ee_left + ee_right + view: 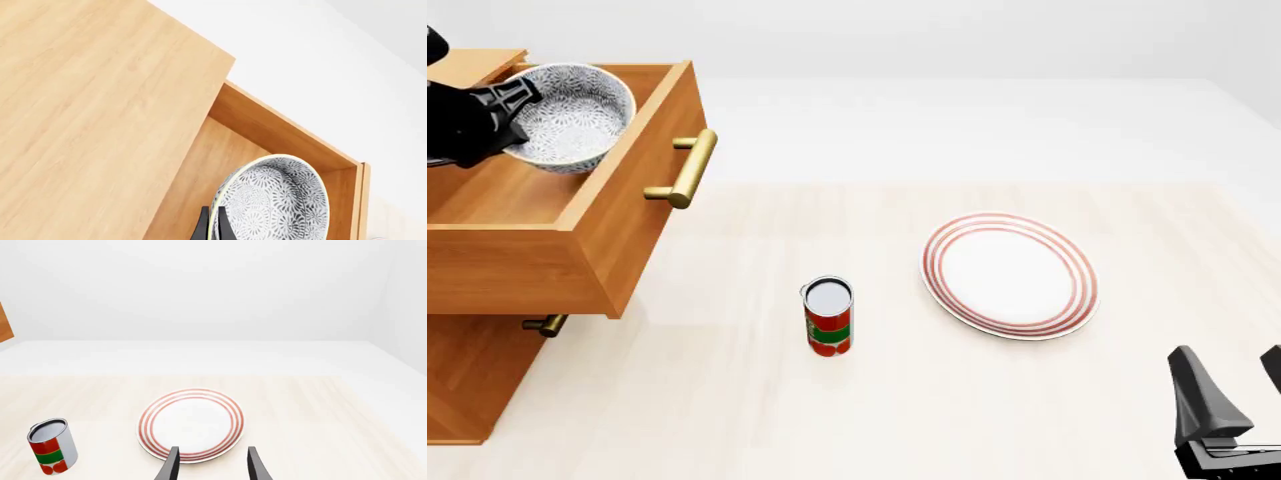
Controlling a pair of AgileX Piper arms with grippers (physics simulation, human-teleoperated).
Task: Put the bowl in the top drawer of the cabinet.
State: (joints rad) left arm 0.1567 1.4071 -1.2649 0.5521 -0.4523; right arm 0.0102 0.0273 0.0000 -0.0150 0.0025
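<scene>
While our left gripper (510, 100) pinches the bowl (570, 115) by its rim, tilted inside the pulled-out top drawer (561, 215) just above the floor, our right gripper (212, 462) waits spread, far off.

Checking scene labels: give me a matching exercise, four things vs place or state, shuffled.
Things:
1. bowl
2. plate
3. can
4. top drawer

Places or states:
A. pulled open, brass bar handle on its front
B. flat on the table, ahead of the right gripper, whose jaws are open and empty
C. tilted over the open drawer, rim pinched by the left gripper
D. upright on the table, between cabinet and plate

Pairs: 1-C, 2-B, 3-D, 4-A
</scene>
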